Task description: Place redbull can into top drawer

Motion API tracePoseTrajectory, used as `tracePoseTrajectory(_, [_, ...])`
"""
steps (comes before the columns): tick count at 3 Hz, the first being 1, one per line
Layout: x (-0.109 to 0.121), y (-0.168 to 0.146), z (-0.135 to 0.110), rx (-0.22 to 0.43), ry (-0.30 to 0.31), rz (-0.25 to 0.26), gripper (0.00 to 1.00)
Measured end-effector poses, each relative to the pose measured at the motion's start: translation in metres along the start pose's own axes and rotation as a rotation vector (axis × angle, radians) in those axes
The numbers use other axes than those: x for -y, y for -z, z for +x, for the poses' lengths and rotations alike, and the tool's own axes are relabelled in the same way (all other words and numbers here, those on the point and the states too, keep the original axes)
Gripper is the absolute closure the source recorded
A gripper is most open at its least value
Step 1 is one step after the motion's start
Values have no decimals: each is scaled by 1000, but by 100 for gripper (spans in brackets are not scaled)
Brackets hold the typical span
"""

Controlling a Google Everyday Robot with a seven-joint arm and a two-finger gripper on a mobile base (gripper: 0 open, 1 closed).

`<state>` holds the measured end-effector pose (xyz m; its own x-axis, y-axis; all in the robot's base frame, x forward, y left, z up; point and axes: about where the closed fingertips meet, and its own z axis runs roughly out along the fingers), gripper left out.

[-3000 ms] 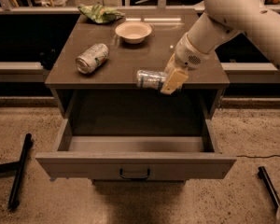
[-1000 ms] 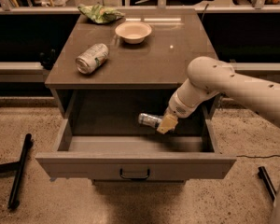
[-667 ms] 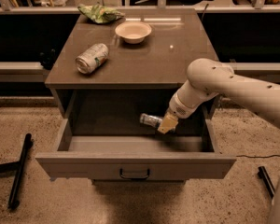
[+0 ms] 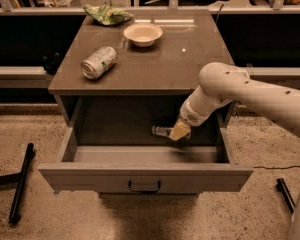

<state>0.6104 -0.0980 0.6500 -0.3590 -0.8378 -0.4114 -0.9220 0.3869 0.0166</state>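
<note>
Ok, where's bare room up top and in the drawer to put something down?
The cabinet top is bare from the bowl to its right edge; the left holds the white can. In the drawer, the left half is bare; the right is crowded by the gripper letting go of the slim can.

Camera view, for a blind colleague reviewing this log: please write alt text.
A white robot arm reaches into the open top drawer, its gripper opening to let go of the redbull can, laid sideways inside. On the cabinet top above are a white can on its side, a small bowl and a crumpled green bag.
</note>
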Motion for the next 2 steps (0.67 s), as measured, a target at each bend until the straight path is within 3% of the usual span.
tracePoseTrajectory(1, [-9,13,1,5,-2,11,0])
tracePoseTrajectory(2, [-30,43,10,21,-22,31,0])
